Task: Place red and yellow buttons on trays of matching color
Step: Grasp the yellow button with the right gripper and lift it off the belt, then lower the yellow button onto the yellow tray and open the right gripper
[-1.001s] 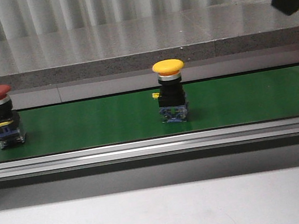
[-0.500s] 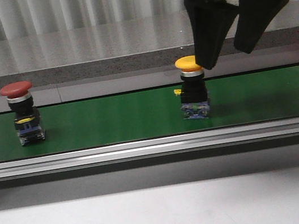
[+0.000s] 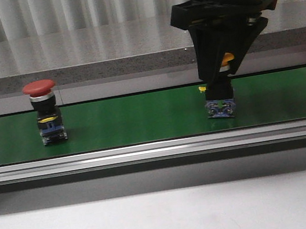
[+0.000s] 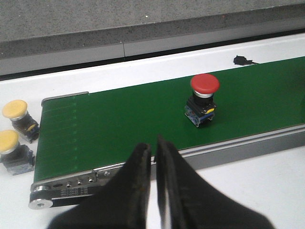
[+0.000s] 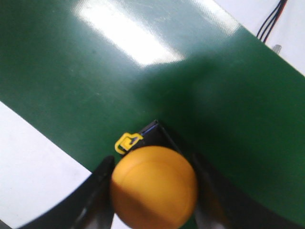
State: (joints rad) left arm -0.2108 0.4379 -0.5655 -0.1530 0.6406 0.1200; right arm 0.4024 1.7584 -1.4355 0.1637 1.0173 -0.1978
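The right fingers (image 5: 100,191) are seen spread on either side of the yellow button (image 5: 153,186), its cap between them; whether the pads already touch it cannot be told. The button stands upright on the green belt (image 3: 136,120), under the right gripper (image 3: 220,71). The red button (image 3: 44,112) stands well apart on the same belt. The left fingers (image 4: 138,191) are pressed together, empty, above the belt's near edge. Two more yellow buttons (image 4: 15,129) lie off the belt's end. No trays are in view. If the belt is moving, a late closure could clip the cap off-centre and tip the button.
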